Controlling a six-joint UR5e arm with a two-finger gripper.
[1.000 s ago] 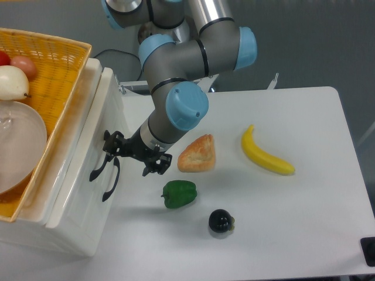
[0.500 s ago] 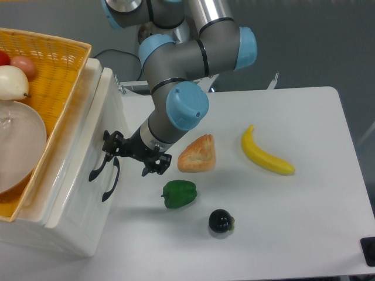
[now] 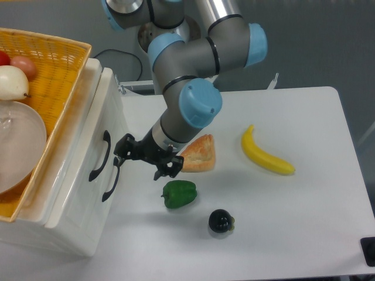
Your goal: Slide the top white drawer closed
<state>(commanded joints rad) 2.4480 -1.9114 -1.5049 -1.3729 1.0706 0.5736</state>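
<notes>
The big white table (image 3: 281, 222) holds a set of white drawers on its left side, with a yellow basket (image 3: 53, 76) on top. The top white drawer (image 3: 88, 140) sits near the top of that set, and its black handle (image 3: 101, 154) faces the arm. It looks nearly shut or shut; I cannot tell for sure. The gripper (image 3: 146, 159) hangs just beside the handle, not touching it, fingers spread with nothing between them. To finish well, I think it should press flat on the drawer front and push straight in, missing the green pepper (image 3: 179, 194) below and the bread (image 3: 198, 153).
</notes>
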